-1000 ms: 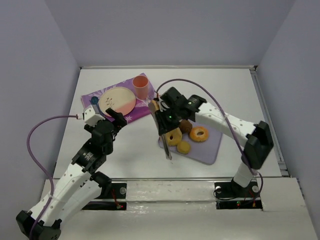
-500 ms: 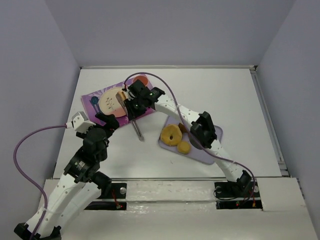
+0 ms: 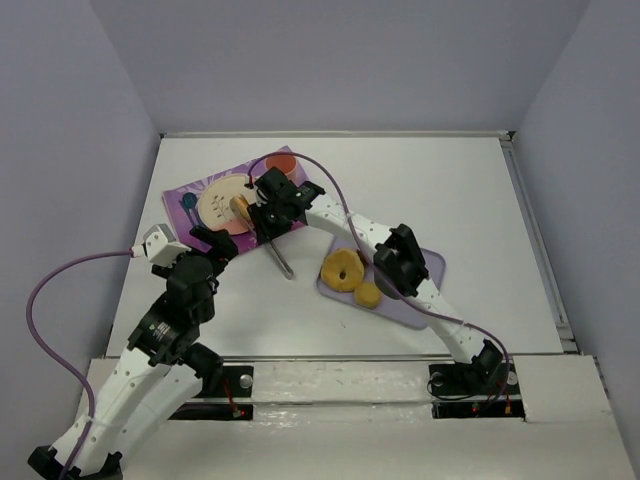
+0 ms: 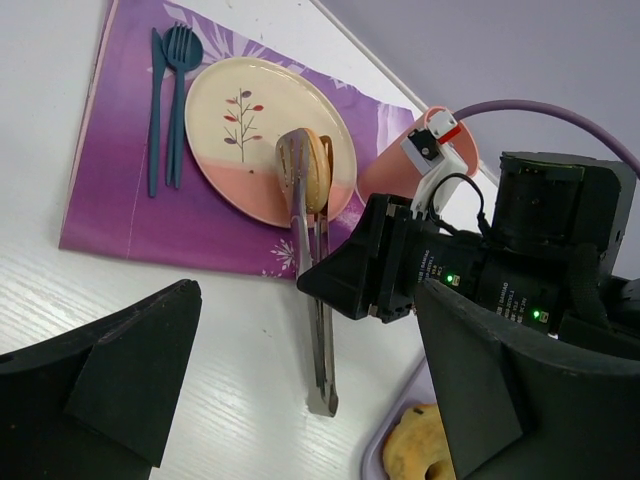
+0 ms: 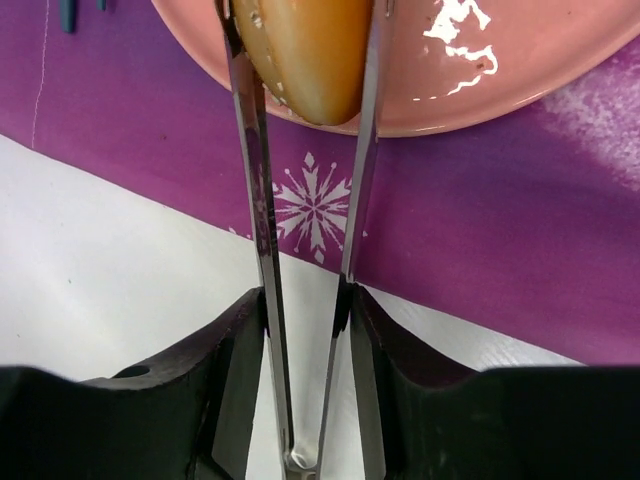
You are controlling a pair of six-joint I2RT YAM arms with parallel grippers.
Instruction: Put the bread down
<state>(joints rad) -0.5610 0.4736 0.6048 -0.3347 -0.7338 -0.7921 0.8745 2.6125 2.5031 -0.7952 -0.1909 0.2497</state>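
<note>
The right gripper (image 5: 305,310) eases its squeeze on the tongs (image 4: 320,330), which still pinch the bread (image 4: 317,172) just over the plate (image 4: 230,130), where loosening should set it down.

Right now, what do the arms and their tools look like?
The left arm and right arm are white links with black joints, each with a purple cable. The left tool and right tool are black with wedge-shaped fingers; green lights dot the right one.
</note>
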